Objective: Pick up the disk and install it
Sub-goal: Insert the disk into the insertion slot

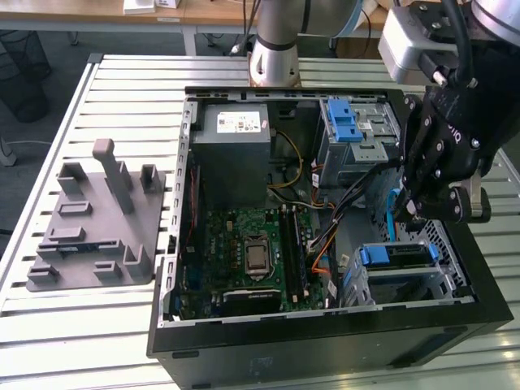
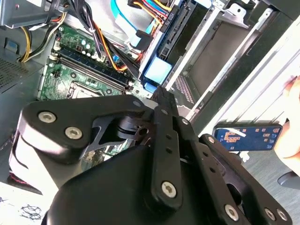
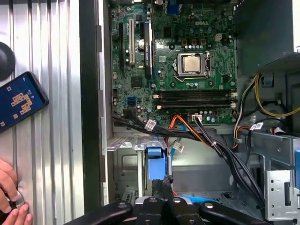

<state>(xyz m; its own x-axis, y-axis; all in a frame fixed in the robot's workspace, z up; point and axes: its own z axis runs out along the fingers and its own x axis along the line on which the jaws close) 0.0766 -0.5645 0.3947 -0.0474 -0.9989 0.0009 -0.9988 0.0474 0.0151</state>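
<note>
The disk [image 1: 398, 255] lies in the lower drive bay at the front corner of the open computer case [image 1: 175, 244], on the exterior view's right. It shows as a dark slab with blue rails at both ends. Its blue rail end [image 3: 157, 165] also appears in both wrist views [image 2: 157, 72]. My gripper [image 1: 413, 213] hangs just above the bay, apart from the disk. Its black fingers [image 3: 164, 183] are pressed together with nothing between them, as the second wrist view [image 2: 161, 93] also shows.
Inside the case are the green motherboard [image 1: 252, 252], a grey power-supply box [image 1: 236, 130], a metal drive cage with a blue latch [image 1: 353, 130] and loose cables [image 3: 206, 136]. A grey peg fixture [image 1: 97, 219] stands beside the case. A phone [image 3: 18, 101] and a hand [image 3: 9, 197] rest on the slatted table.
</note>
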